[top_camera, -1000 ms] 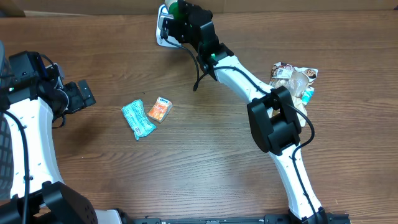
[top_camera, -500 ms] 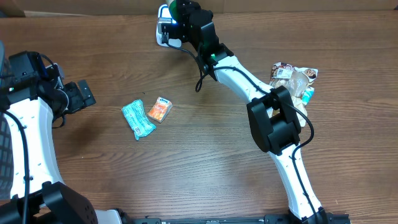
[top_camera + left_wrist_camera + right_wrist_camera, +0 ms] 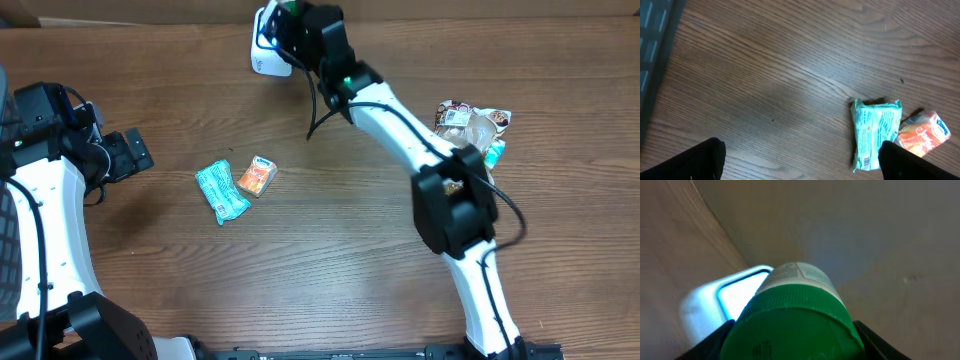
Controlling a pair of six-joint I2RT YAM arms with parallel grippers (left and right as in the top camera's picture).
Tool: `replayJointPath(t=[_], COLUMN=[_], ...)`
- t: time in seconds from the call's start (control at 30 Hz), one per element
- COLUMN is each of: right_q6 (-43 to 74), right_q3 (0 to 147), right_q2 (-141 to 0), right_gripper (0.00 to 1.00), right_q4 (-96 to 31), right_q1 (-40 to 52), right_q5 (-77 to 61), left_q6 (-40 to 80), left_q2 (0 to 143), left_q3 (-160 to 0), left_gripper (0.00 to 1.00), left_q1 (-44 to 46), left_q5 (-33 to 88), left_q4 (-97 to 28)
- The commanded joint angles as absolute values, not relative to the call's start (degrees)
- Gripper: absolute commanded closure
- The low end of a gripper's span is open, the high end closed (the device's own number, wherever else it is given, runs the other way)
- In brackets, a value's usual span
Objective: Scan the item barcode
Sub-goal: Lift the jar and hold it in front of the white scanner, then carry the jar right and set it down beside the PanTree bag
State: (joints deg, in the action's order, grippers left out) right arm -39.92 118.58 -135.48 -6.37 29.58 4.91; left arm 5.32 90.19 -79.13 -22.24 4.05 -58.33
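Overhead: the right tool (image 3: 287,18) reaches to the far edge of the table (image 3: 330,260), clamped on a green-capped bottle (image 3: 291,8) held just above the white scanner (image 3: 262,52). The left tool (image 3: 133,154) hovers at the left with its jaws wide apart. A teal packet (image 3: 222,192) and an orange packet (image 3: 256,176) lie touching mid-table, and a pile of packaged goods (image 3: 474,127) sits at the right.

Left wrist: both packets lie ahead, off by the right fingertip.

Right wrist: the fingers (image 3: 714,342) flank the bottle's green cap, with the scanner's bright window just behind it.
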Motion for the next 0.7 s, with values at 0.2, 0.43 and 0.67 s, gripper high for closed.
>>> replayJointPath(t=[0.2,0.43,0.67], right_q6=[-7.0,-4.5,-4.2], right_q3=[120.0,119.9,112.8], right_q2=[-112.2,-116.4,-120.4], right_gripper=[0.76,0.76,0.76], right_q4=[-51.6,-82.0,-83.5], right_q1=[30.5,29.3,23.9], right_q5=[-2.5,-2.7,-2.6], left_q6=[3.8,3.8,3.8], left_q2=[90.4,90.4,90.4], left_q3=[-80.0,-80.0,-80.0], left_gripper=[0.00,0.00,0.00], left_q1=[-22.5,-22.5,-22.5], left_q5=[3.9,3.9,3.9], left_q4=[-58.3,-58.3,-58.3])
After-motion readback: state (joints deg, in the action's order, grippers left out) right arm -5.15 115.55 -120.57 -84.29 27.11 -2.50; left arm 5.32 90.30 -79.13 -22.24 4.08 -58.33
